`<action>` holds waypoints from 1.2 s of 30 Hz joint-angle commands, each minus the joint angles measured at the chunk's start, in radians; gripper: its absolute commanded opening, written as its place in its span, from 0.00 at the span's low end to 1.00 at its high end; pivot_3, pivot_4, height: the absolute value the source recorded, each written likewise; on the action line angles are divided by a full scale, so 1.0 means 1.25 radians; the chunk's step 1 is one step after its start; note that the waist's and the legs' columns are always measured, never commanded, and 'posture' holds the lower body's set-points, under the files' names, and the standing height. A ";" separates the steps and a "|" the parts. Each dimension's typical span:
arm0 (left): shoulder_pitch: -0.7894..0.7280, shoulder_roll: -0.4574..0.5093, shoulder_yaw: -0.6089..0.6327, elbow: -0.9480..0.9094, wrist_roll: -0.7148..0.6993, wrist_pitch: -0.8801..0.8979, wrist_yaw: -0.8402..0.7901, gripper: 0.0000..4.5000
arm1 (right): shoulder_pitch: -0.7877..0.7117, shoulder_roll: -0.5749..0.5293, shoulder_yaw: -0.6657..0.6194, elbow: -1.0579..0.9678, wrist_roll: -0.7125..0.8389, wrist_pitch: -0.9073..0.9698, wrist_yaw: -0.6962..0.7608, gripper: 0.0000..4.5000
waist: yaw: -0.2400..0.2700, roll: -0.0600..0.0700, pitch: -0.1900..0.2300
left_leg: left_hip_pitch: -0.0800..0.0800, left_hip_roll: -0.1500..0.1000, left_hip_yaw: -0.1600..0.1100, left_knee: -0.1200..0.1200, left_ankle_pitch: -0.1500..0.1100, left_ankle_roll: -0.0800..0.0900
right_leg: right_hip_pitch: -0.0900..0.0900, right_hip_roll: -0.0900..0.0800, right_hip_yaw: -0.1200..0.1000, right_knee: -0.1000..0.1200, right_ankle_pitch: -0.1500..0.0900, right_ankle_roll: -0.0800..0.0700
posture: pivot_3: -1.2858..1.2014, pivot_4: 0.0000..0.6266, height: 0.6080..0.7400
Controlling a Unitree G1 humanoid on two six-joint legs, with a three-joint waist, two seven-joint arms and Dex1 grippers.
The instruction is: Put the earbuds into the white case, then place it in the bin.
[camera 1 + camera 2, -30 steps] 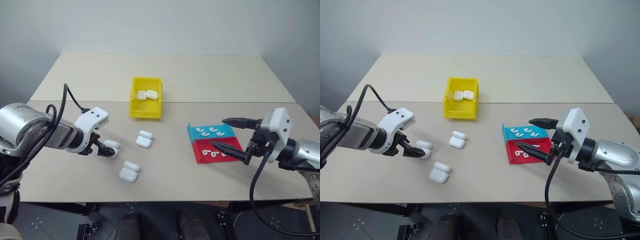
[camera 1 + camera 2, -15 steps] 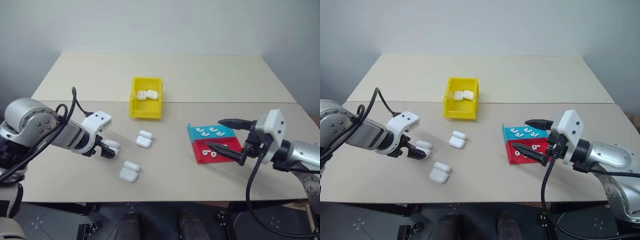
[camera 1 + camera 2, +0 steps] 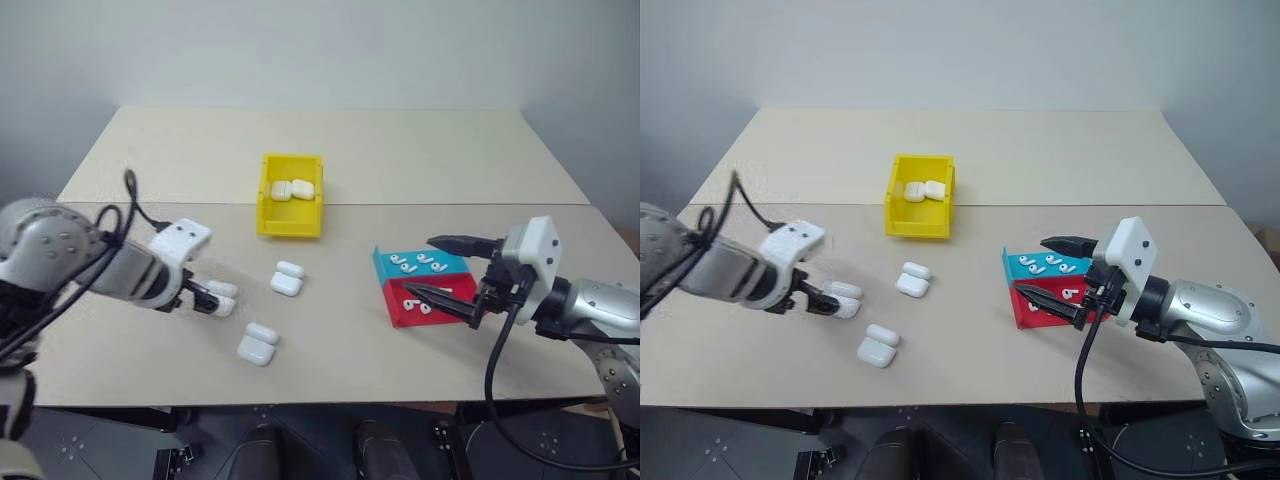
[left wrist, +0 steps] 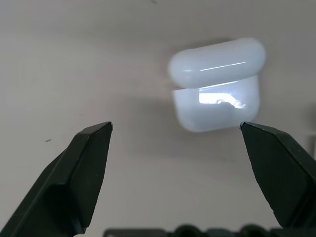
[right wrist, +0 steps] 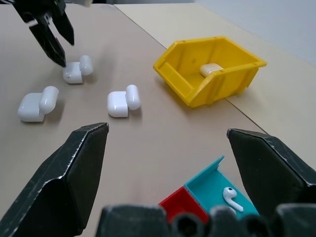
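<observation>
Three white cases with lids flipped open lie on the table: one [image 3: 223, 296] just ahead of my left gripper [image 3: 206, 299], one [image 3: 288, 279] in the middle and one [image 3: 258, 343] nearer the front edge. In the left wrist view the first case [image 4: 215, 84] sits beyond the open fingers, untouched. Earbuds [image 3: 420, 263] lie in a teal tray [image 3: 385, 262] and a red tray [image 3: 400, 315]. My right gripper [image 3: 420, 266] hovers open over these trays, holding nothing. The yellow bin [image 3: 290, 222] stands behind the cases, with closed cases [image 3: 292, 188] inside.
The table is two beige tops joined by a seam [image 3: 150, 203] running behind the bin. Bare tabletop lies between the cases and the trays [image 3: 335, 300].
My left wrist has rolled and the hand has drawn slightly to the left, its fingertips still beside the case. The right gripper has stayed over the trays.
</observation>
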 commanded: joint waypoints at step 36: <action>0.197 -0.006 0.160 0.047 0.842 -0.888 -1.437 1.00 | -0.052 0.020 -0.005 0.002 0.010 -0.014 -0.017 1.00 | 0.009 0.001 -0.001 | 0.001 0.000 0.001 -0.002 0.002 -0.004 | 0.000 0.001 0.000 0.000 0.001 -0.001 | 0.52 0.24 1.00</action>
